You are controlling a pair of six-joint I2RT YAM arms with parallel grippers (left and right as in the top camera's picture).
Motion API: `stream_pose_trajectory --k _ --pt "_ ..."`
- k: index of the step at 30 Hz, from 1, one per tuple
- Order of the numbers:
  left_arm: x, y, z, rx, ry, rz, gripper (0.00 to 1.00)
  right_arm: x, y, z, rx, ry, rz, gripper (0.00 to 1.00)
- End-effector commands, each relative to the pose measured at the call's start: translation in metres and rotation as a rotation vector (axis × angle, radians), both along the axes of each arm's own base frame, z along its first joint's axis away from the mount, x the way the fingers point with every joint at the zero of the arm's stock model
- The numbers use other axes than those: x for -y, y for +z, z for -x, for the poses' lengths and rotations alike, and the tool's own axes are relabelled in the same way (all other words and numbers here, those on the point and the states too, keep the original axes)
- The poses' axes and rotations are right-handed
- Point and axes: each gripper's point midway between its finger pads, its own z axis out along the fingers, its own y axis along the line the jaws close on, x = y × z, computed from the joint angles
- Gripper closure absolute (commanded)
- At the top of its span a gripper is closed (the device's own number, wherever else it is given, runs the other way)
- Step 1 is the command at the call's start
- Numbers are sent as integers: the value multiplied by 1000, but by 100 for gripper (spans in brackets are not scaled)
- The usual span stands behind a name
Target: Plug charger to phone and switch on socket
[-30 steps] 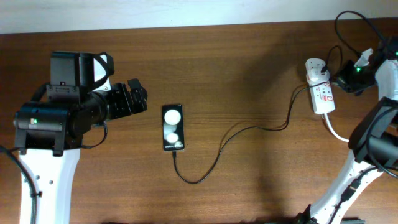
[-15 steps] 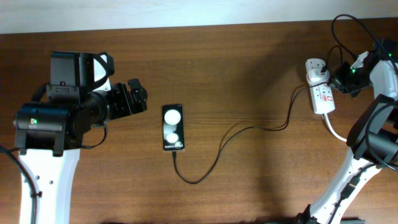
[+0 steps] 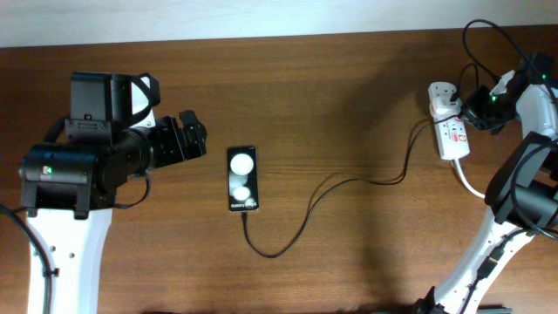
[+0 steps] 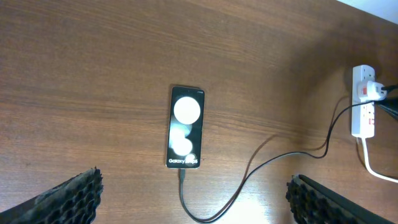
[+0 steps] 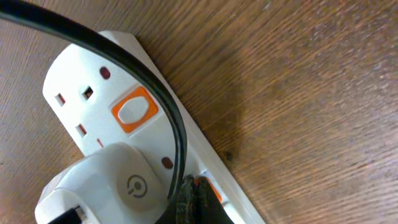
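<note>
The black phone [image 3: 242, 178] [image 4: 185, 126] lies face up on the table's left-centre. The charger's thin black cable [image 3: 301, 222] [image 4: 249, 173] is plugged into the phone's near end and loops right to its white adapter [image 3: 443, 98] [image 5: 118, 183], which sits in the white socket strip [image 3: 453, 135] [image 4: 363, 118] [image 5: 81, 74]. My right gripper [image 3: 475, 109] [image 5: 194, 185] is shut, with its tips down on an orange switch [image 5: 213, 190] beside the adapter. Left of the phone, my left gripper [image 3: 193, 135] [image 4: 194, 182] stands wide open and holds nothing.
A second orange switch [image 5: 134, 111] sits by the strip's free outlet. The strip's thick white cord [image 3: 471, 185] runs toward the right arm's base. Dark cables arch over the right arm at the table's back right corner [image 3: 488, 35].
My right gripper has lowered slightly, onto the socket strip. The left arm, phone and cable have not moved.
</note>
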Motion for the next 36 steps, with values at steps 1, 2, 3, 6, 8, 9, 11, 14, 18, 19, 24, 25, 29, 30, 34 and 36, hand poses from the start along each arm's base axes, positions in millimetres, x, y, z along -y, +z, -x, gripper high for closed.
stream_pose_trajectory --k 1,2,3,6,8,9,11,14,18,19,24,25,29,30,34,36 --pt "-2 4 0 13 14 1 1 -26 -28 12 -75 30 -40 96" --pt "-2 4 0 13 14 1 1 -28 -29 12 -78 35 -41 96" --pt "-2 4 0 13 14 1 1 -31 -30 12 -79 41 -41 96" --pt "-2 4 0 13 14 1 1 -39 -30 10 -84 58 -43 96" --pt "-2 4 0 13 14 1 1 -45 -30 11 -92 67 -47 96" --pt "-2 4 0 13 14 1 1 -47 -30 11 -94 71 -47 96" --pt "-2 4 0 13 14 1 1 -53 -31 11 -103 83 -52 96" --pt "-2 4 0 13 14 1 1 -64 -31 12 -120 102 -59 96" --pt "-2 4 0 13 14 1 1 -75 -32 14 -139 118 -66 96" --pt "-2 4 0 13 14 1 1 -77 -32 15 -143 121 -67 96" --pt "-2 4 0 13 14 1 1 -86 -33 18 -168 125 -82 96" --pt "-2 4 0 13 14 1 1 -87 -33 19 -172 122 -85 96" --pt "-2 4 0 13 14 1 1 -93 -33 21 -187 124 -92 96" --pt "-2 4 0 13 14 1 1 -94 -33 21 -189 126 -93 96" --pt "-2 4 0 13 14 1 1 -96 -33 21 -191 131 -92 96" --pt "-2 4 0 13 14 1 1 -92 -33 22 -191 122 -93 96"
